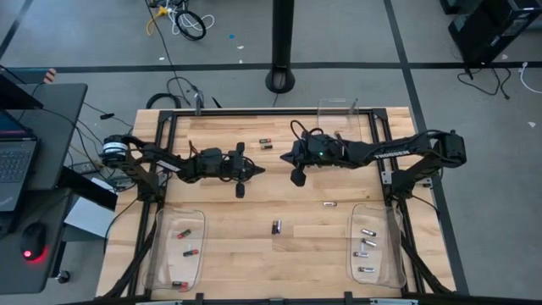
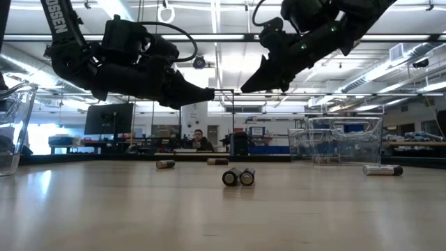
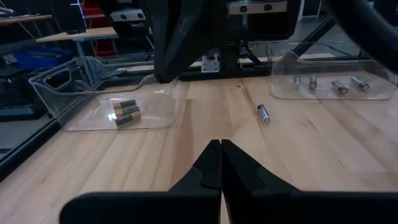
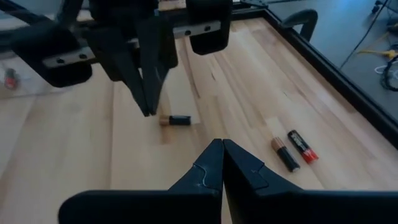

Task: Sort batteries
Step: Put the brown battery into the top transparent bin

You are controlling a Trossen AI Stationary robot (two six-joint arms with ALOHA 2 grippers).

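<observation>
A pale wooden table [image 1: 254, 254] carries three clear plastic trays, one at seven o'clock [image 1: 155, 254], one at five o'clock [image 1: 395, 254], one at one o'clock. A black laptop [image 1: 13, 161] sits at nine o'clock.

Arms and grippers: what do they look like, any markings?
Both arms are black and jointed, with black cables looped along them. The left gripper and right gripper each end in two dark, pointed fingers. White lettering runs along the left arm in the low view.
</observation>
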